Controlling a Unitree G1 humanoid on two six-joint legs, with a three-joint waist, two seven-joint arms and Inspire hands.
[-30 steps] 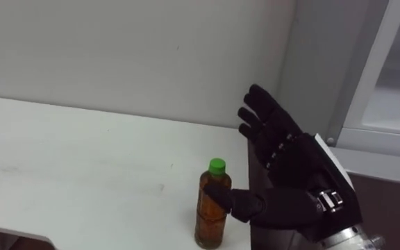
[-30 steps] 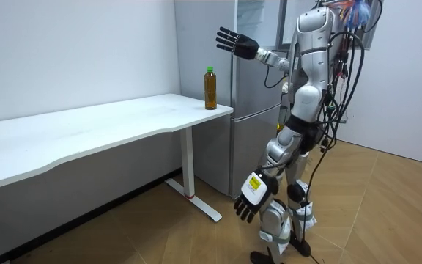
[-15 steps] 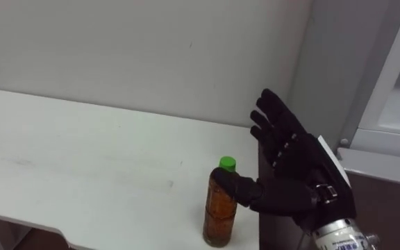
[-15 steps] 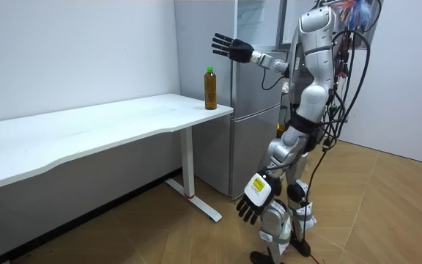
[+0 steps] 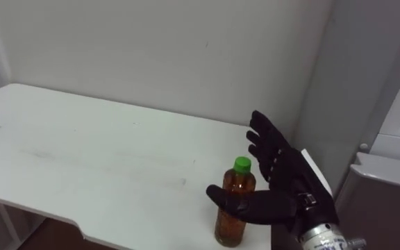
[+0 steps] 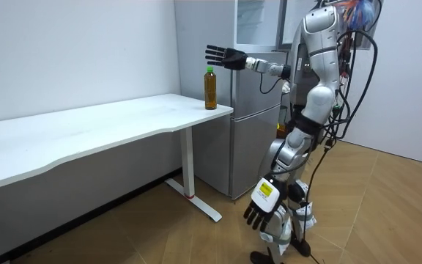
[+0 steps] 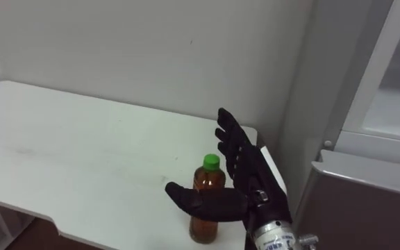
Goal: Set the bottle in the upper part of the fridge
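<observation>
Right hand (image 5: 285, 175) has dropped from above the bottle (image 5: 229, 223) to cap height and moved in toward it since a second ago; fingers are straight and spread apart, with the thumb stretched across the front of the bottle in the eye views; not clamped on anything, and I cannot tell whether the thumb touches the bottle. The bottle has not moved; it stands upright, green cap on, on the bench (image 5: 103, 160) close to the right edge and near the front right corner. Left hand (image 6: 264, 207) hangs low beside the leg in the room view, fingers loose and holding nothing. The robot stands in front of the fridge (image 6: 249, 132), body turned toward the bench end.

Meaning, as I judge it: this is the reach, nearly done; the grasp is not yet made, nothing has been lifted, and the whole fridge part is left to do.

Room: the bench to the left of the bottle is bare, so a nudge that way costs little; the right edge is close, so a push that way could tip the bottle off; the wall sits behind the bench; the fridge stands just beside the bench end, so the carry is short; I cannot tell whether the upper door is open.
</observation>
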